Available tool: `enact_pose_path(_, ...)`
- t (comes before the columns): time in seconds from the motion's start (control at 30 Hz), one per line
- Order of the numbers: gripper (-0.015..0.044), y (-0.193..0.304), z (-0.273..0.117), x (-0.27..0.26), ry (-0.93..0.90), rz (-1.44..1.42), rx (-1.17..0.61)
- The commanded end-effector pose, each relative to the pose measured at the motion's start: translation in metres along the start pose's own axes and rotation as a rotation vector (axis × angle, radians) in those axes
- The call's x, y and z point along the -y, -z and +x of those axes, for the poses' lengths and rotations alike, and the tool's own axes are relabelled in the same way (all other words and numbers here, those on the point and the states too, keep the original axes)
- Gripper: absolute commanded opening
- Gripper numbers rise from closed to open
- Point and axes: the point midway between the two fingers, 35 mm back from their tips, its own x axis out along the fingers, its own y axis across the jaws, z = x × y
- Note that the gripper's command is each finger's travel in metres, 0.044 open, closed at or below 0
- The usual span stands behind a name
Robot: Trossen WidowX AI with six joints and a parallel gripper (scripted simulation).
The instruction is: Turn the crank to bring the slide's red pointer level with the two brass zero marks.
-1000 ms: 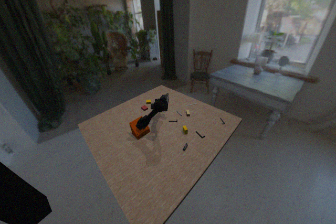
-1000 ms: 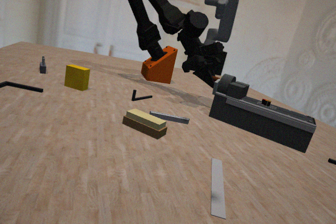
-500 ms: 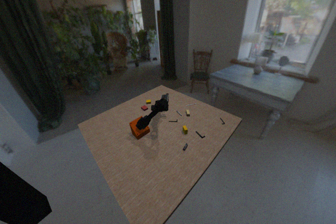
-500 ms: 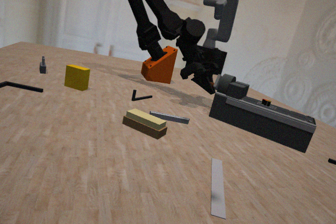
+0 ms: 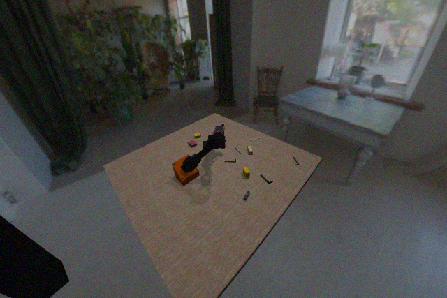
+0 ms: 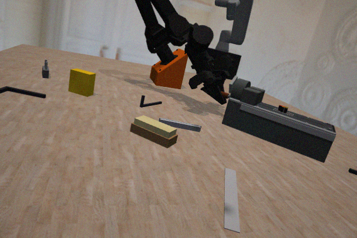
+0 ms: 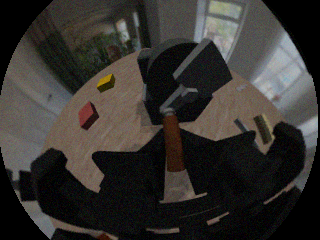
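- Hand (image 5: 216, 140) (image 6: 223, 94) (image 7: 168, 130) first: you have it closed on the brown crank handle (image 6: 225, 95) (image 7: 173, 144), fingers drawn in to the grip's narrow width.
- Your machine (image 6: 276, 131) (image 7: 159, 80), a long dark grey body, stands toward the far corner of the desk (image 5: 162, 215) (image 6: 100, 171) (image 7: 120, 125) as the top view has it, where the arm largely hides it.
- In the wrist view, you can see the metal crank arm (image 7: 179, 97) running from the handle's end toward the round housing.
- What looks like the slide's pointer, a small red-orange and black piece (image 6: 283, 108), sits partway along the machine's upper face; you cannot tell from here whether it is level with the brass marks (they are too small to pick out).
- The step in hand, as I judge it, is the cranking, with the release to come only once the pointer is lined up.
- Next, you would want small turns along the handle's circle, keeping the grip steady and checking which way the slide travels.
- Watch for overshoot near the marks; if you pull off the arc, the handle could slip or bind.
- Once level, open straight and gently, so that you don't nudge the crank.
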Motion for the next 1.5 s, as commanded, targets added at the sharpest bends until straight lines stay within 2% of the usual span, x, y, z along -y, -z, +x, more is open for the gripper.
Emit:
enact_pose_path(0.0,0.0,0.004,0.004,0.008,0.01,0.008,-0.012)
enact_pose_path(1.47,0.0,0.005,0.005,0.022,0.01,0.008,-0.012)
